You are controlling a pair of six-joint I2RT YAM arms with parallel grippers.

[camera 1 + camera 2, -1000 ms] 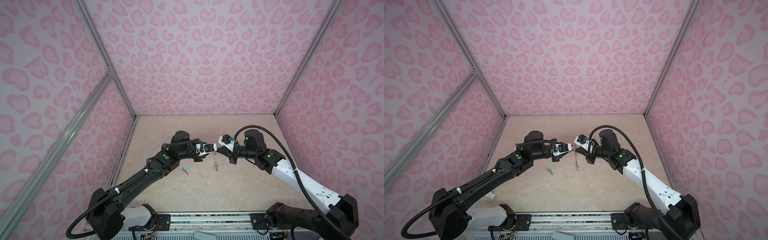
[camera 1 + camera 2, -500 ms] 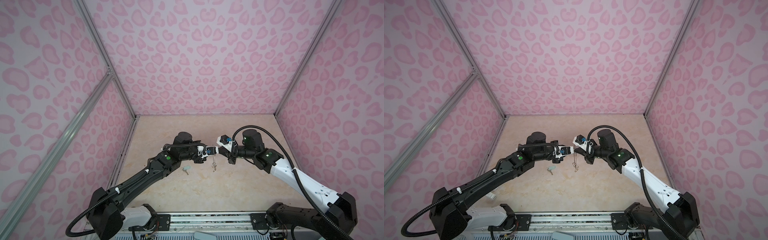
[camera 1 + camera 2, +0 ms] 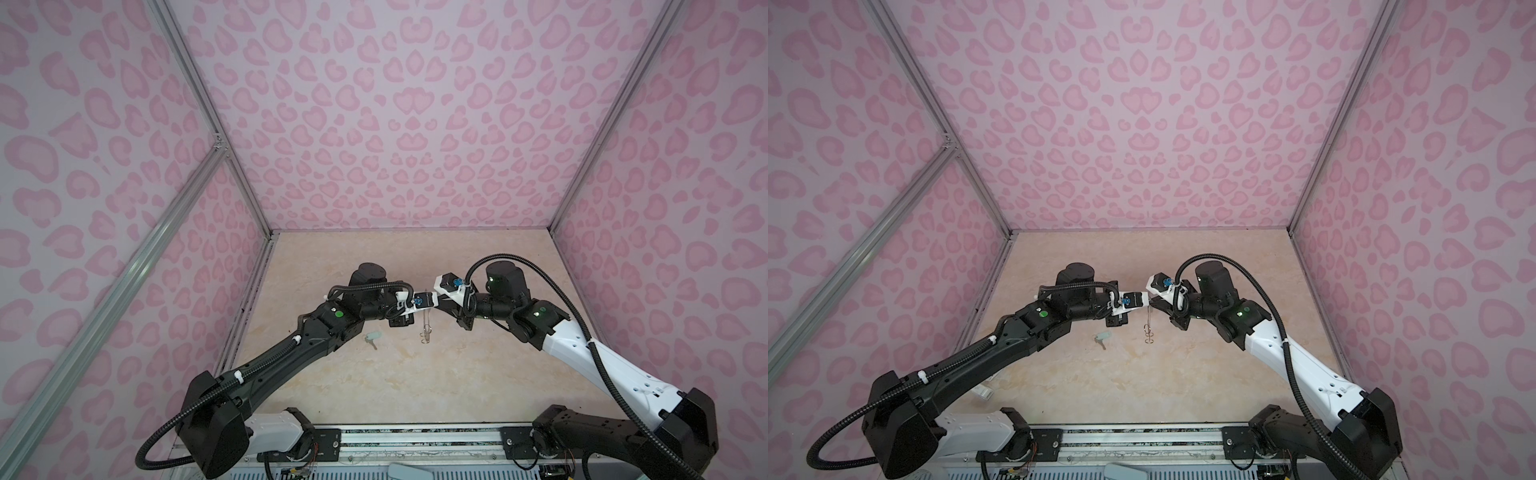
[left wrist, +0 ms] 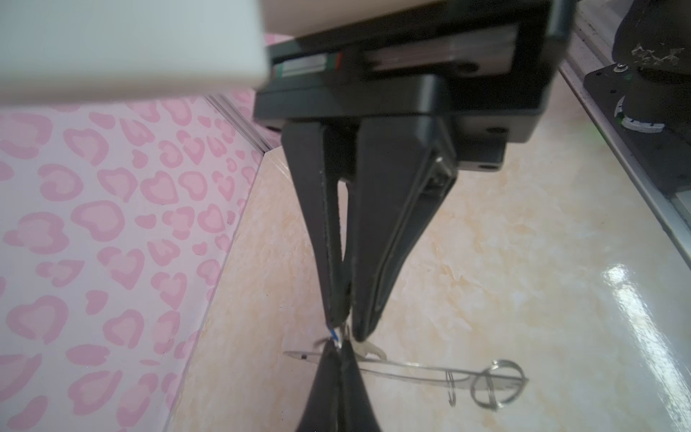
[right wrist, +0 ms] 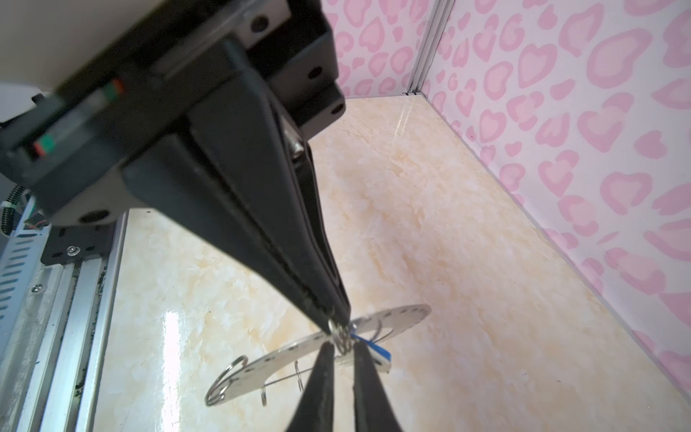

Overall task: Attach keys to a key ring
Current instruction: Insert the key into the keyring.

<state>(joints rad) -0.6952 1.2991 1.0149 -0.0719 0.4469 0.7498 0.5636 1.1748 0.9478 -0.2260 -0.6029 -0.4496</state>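
Pinching: left claw [image 4: 346,332], tips pressed together on the blue key [image 5: 375,348]. A blue sliver shows at the pinch, and the rest sticks out sideways past the claw.
Opposite: right claw [image 5: 338,322], tips slightly apart and opening around a small wire loop [image 5: 339,333] on the rim of the ring [image 5: 404,318]. It meets the left claw tip to tip, coming from the other side.
Hanging: the ring is in the air, straight down from that meeting point, over the middle of the table [image 3: 415,395]. In both top views it is edge-on, a thin upright line. More wire loops dangle at its low end, clear of the table.
Relation that counts: blue key and loop sit just beside each other between the two tips. The ring's long axis runs downward, across the level line of both claws.
Judged step: threading the blue key onto this loop, with the left claw steering and the right claw opening.
Spare: the mint key [image 3: 374,337] lies flat on the table on the left arm's side, nearer that arm and apart from the ring.
Risk: the opening right claw would likely let the ring swing.
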